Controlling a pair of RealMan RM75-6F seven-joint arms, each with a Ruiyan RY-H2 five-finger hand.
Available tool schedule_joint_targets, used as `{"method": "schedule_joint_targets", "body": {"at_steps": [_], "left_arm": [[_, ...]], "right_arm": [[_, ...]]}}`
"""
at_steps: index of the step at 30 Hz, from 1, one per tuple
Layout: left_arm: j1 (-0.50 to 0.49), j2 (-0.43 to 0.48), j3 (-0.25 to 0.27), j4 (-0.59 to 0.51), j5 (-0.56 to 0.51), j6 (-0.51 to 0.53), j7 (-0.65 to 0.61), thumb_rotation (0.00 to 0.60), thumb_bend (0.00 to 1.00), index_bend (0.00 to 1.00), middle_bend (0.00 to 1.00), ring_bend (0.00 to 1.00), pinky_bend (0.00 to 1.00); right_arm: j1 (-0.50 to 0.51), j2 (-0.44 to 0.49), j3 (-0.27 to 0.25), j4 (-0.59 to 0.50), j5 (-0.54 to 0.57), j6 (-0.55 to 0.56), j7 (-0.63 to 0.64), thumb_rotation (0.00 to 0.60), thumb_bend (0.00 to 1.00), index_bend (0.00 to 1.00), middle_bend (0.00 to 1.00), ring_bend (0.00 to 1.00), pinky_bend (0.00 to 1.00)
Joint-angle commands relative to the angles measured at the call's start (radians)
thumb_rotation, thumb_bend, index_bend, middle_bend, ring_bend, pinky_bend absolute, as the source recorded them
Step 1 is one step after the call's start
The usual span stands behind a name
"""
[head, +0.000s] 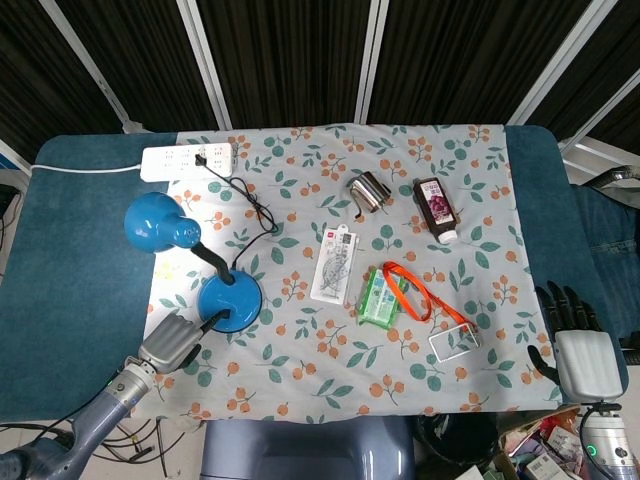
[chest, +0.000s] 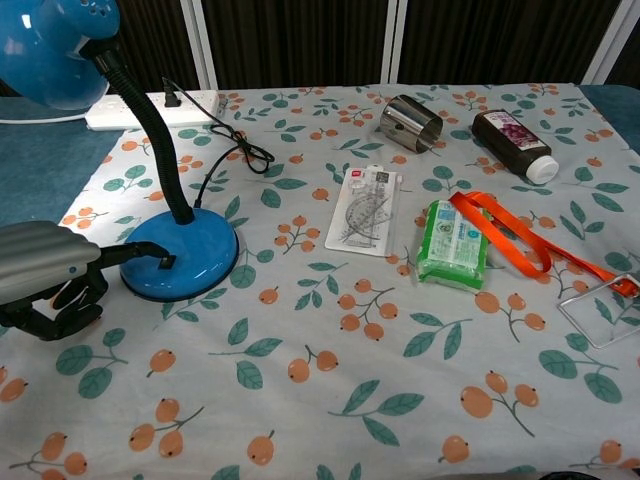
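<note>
A blue desk lamp stands at the table's left, its round base (head: 230, 298) (chest: 185, 255) on the floral cloth and its shade (head: 152, 222) (chest: 50, 40) bent out to the left. My left hand (head: 170, 343) (chest: 45, 275) lies just left of the base. One finger reaches out and touches the black switch on top of the base, while the others are curled in and hold nothing. My right hand (head: 578, 345) hangs off the table's near right corner with its fingers apart and nothing in it. The chest view does not show it.
The lamp's cord runs back to a white power strip (head: 188, 160) (chest: 150, 108). In the middle lie a ruler pack (head: 333, 263) (chest: 366, 210), a green tissue pack (head: 380, 296) (chest: 453, 243) and an orange lanyard (head: 415, 290) (chest: 510, 235) with a clear card holder (head: 452, 341). Further back lie a metal ring (head: 368, 192) and a dark bottle (head: 437, 209).
</note>
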Motion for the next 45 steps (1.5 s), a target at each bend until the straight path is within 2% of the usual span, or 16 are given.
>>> {"method": "schedule_joint_targets", "body": {"at_steps": [1,22,32,38,42,45], "left_arm": [[0.0,0.0,0.0,0.0,0.0,0.0,0.0,0.6,0.55,0.01,0.73,0.62,0.61],[-0.003,-0.007,0.0,0.012,-0.015,-0.017,0.001,0.6,0.55,0.02,0.73,0.62,0.61],[-0.012,-0.018,-0.005,0.029,-0.041,-0.046,0.003,0.6,0.55,0.13,0.73,0.62,0.61],[-0.013,-0.011,-0.013,0.014,-0.043,-0.037,0.007,0.6,0.55,0.09,0.73,0.62,0.61],[-0.007,0.009,-0.022,-0.02,-0.018,0.008,0.005,0.6,0.55,0.06,0.73,0.62,0.6],[0.002,0.028,-0.03,-0.048,0.0,0.047,0.002,0.6,0.53,0.04,0.68,0.59,0.59]], "right_arm": [[0.0,0.0,0.0,0.0,0.0,0.0,0.0,0.6,0.2,0.01,0.02,0.03,0.14],[0.0,0.0,0.001,-0.001,0.004,-0.001,0.0,0.6,0.2,0.01,0.02,0.03,0.14],[-0.001,0.001,0.001,-0.001,0.004,0.0,0.0,0.6,0.2,0.01,0.02,0.03,0.14],[-0.001,0.001,0.001,-0.001,0.003,0.0,0.0,0.6,0.2,0.01,0.02,0.03,0.14],[-0.001,0.0,0.001,-0.001,0.002,0.001,-0.001,0.6,0.2,0.01,0.02,0.03,0.14],[-0.001,0.0,0.001,-0.001,0.002,0.002,-0.001,0.6,0.2,0.01,0.02,0.03,0.14]]}}
